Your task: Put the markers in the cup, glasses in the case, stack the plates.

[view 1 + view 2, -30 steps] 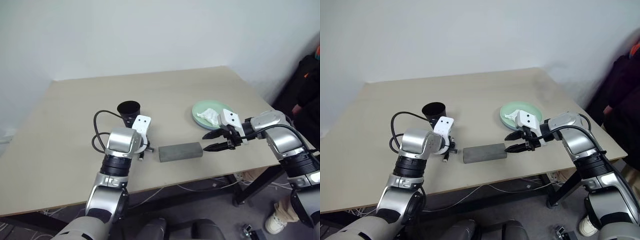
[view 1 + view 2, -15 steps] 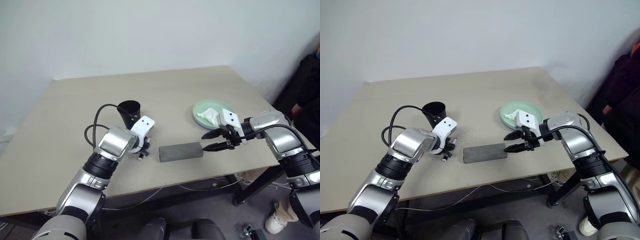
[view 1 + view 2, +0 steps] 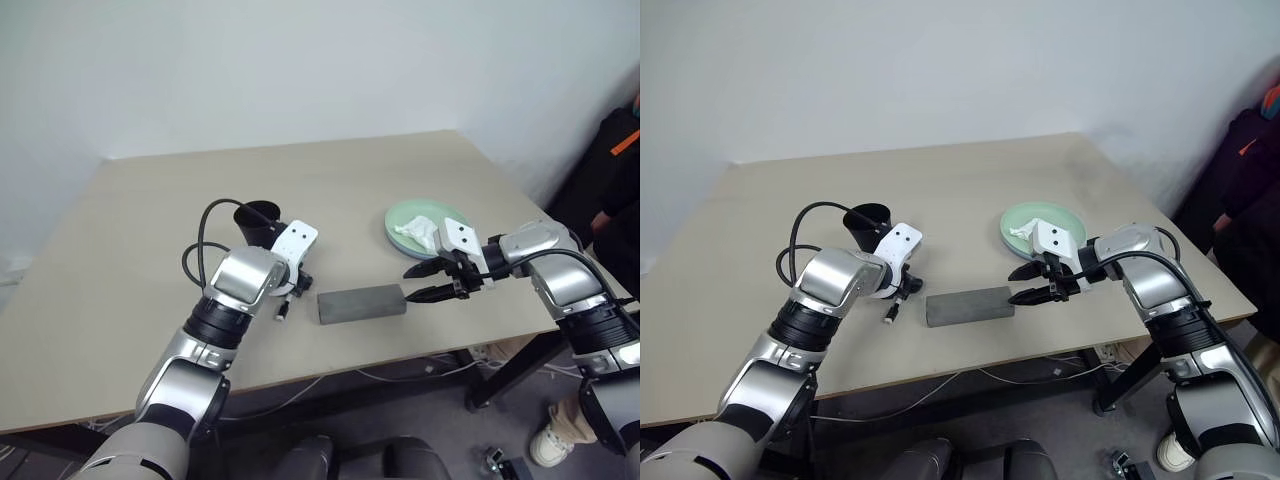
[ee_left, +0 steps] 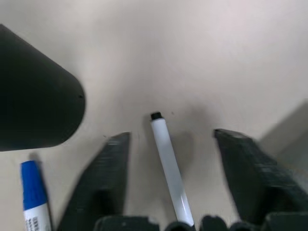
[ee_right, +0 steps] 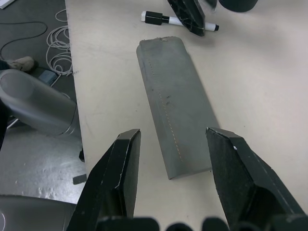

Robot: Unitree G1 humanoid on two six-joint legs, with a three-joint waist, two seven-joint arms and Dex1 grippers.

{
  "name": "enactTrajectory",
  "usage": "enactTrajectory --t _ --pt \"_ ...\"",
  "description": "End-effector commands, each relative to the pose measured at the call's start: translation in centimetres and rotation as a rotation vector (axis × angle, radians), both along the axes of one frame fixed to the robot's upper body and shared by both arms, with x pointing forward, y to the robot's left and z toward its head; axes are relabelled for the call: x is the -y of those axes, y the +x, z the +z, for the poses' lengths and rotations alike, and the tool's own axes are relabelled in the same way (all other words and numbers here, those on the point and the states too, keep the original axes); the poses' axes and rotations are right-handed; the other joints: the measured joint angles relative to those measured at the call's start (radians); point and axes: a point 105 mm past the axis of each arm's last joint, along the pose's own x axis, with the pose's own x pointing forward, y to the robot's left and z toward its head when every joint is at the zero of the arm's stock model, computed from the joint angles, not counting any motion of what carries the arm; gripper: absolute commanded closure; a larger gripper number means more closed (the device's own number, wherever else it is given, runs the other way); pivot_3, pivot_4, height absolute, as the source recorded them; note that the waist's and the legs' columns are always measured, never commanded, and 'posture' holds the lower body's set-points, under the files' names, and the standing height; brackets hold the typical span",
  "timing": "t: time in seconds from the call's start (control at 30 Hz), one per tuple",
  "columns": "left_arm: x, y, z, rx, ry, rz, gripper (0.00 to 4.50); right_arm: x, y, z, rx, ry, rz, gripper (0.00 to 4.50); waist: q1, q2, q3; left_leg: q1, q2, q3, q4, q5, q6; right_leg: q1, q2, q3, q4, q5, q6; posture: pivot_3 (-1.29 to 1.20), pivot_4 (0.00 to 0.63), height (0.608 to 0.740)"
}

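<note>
- Markers: the thin black-ended marker (image 4: 167,163) lies on the table (image 3: 400,170) between the spread fingers of the left tool (image 4: 173,187), unheld; the blue-capped marker (image 4: 33,192) lies beside the black cup (image 3: 258,220).
- Right tool (image 5: 178,159) hovers with fingers wide apart at the end of the closed grey case (image 5: 173,115).
- Plates (image 3: 400,215) sit stacked, white tissue (image 3: 417,232) on top.
</note>
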Motion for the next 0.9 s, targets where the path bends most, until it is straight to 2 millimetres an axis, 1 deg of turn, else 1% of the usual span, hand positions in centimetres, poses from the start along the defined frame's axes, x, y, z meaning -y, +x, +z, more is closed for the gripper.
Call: enactTrajectory --t 0.03,0.07,0.13,0.3,0.47,0.57,0.67,0.7,0.73,0.9 --pt "-0.5 1.0 1.8 0.057 -0.002 0.065 0.28 -0.3 0.4 1.5 0.056 0.013 0.014 2.15 0.000 0.000 0.000 0.000 0.000 0.000 0.000 0.000 0.000 0.000 0.000 0.000 0.000 0.000 0.000 0.00 0.000 0.740" --pt "-0.6 1.0 1.5 0.051 0.000 0.075 0.05 -0.3 0.4 1.6 0.056 0.013 0.014 2.15 0.000 0.000 0.000 0.000 0.000 0.000 0.000 0.000 0.000 0.000 0.000 0.000 0.000 0.000 0.000 0.00 0.000 0.740" --pt "-0.8 1.0 1.0 0.041 0.008 0.085 0.05 -0.3 0.4 1.6 0.057 0.014 0.014 2.15 0.000 0.000 0.000 0.000 0.000 0.000 0.000 0.000 0.000 0.001 0.000 0.000 0.000 0.000 0.000 0.00 0.000 0.740" --pt "-0.5 0.5 -0.9 -0.028 -0.013 0.105 0.05 -0.3 0.5 1.6 0.060 0.016 0.013 2.15 0.000 0.000 0.000 0.000 0.000 0.000 0.000 0.000 0.000 0.001 0.000 0.000 0.000 0.000 0.000 0.00 0.000 0.740" --pt "-0.1 0.3 -1.7 -0.058 -0.024 0.108 0.05 -0.4 0.5 1.6 0.061 0.019 0.014 2.15 0.001 0.000 0.000 0.000 0.000 0.000 0.001 0.000 0.000 0.001 0.000 0.000 0.000 0.000 0.000 0.00 0.000 0.740" --pt "0.2 0.1 -2.0 -0.070 -0.021 0.102 0.61 -0.5 0.5 1.7 0.062 0.021 0.015 2.15 0.001 0.000 0.000 0.002 0.000 0.000 0.001 0.000 0.000 0.003 0.000 0.000 0.000 0.000 0.000 0.00 0.000 0.740" --pt "0.4 -0.1 -2.3 -0.086 -0.011 0.088 1.63 -0.6 0.6 1.7 0.064 0.023 0.016 2.15 0.001 0.000 0.000 0.002 0.000 0.000 0.001 0.000 0.000 0.004 0.000 0.000 0.000 0.000 0.000 0.00 0.000 0.740" --pt "0.5 -0.2 -2.4 -0.088 -0.009 0.086 1.86 -0.6 0.6 1.7 0.064 0.024 0.016 2.15 0.001 0.000 0.000 0.003 0.000 0.000 0.001 0.000 0.000 0.004 0.000 0.000 0.000 0.000 0.000 0.00 0.000 0.740" --pt "0.5 -0.3 -2.5 -0.093 -0.001 0.079 2.29 -0.6 0.6 1.7 0.065 0.024 0.016 2.15 0.001 0.000 0.000 0.003 0.000 0.000 0.001 0.000 0.000 0.005 0.000 0.000 0.000 0.000 0.000 0.00 0.000 0.740" --pt "0.5 -0.6 -2.9 -0.106 0.022 0.059 4.00 -0.6 0.6 1.7 0.066 0.027 0.016 2.15 -0.003 0.000 0.000 0.005 0.000 0.000 0.001 0.000 0.000 0.007 0.000 0.000 0.001 0.000 0.000 0.00 0.000 0.740"
